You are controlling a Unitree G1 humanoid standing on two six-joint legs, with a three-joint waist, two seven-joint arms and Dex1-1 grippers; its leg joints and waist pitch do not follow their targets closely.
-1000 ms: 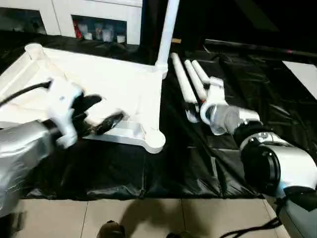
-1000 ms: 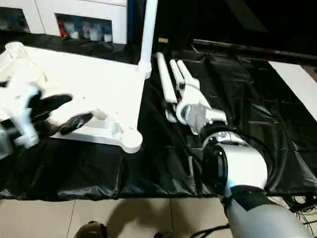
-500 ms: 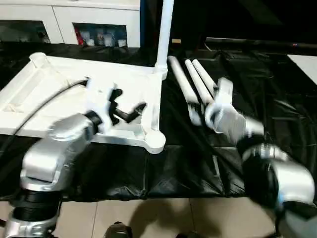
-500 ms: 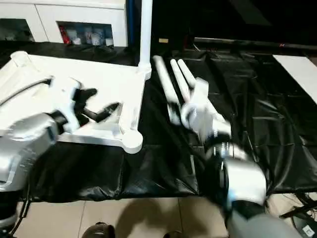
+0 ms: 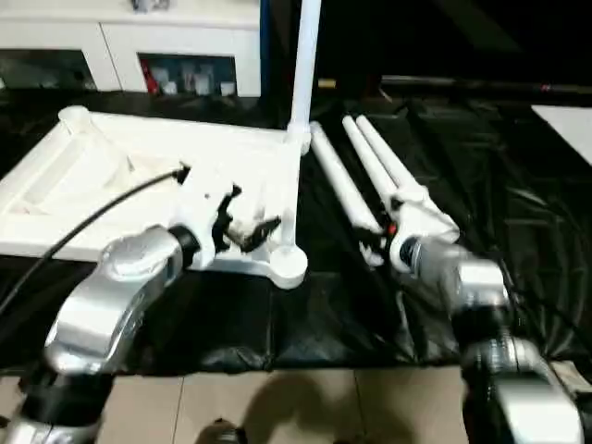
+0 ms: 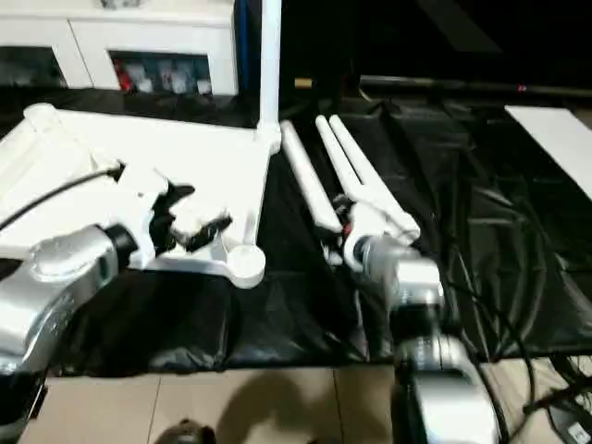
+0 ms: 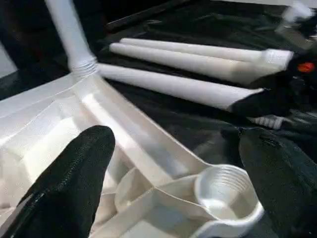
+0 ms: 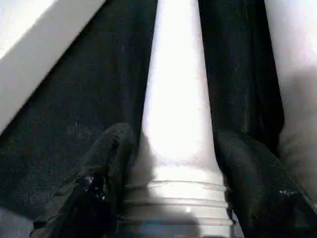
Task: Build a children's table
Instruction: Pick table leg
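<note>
The white tabletop (image 5: 139, 176) lies upside down on the black sheet, ribs up. One leg (image 5: 303, 65) stands upright in its far right corner. Three more legs lie side by side to the right. My left gripper (image 5: 248, 215) hovers open over the tabletop's near right part, just short of the round corner socket (image 7: 225, 188). My right gripper (image 8: 176, 139) is at the near end of the leftmost lying leg (image 5: 344, 185). Its black fingers (image 8: 109, 163) stand open on both sides of the leg's flared, threaded end. That leg rests on the sheet.
A white cabinet with glass doors (image 5: 139, 46) stands behind the tabletop. A flat white board (image 6: 555, 129) lies at the far right. The black sheet (image 5: 481, 166) covers the work area, with tiled floor (image 5: 277, 407) along the front edge. A black cable runs along my left forearm.
My left arm has swung right across the tabletop toward the near right corner socket, still open. My right gripper has drawn back to the near end of the leftmost lying leg. The camera also shifted.
</note>
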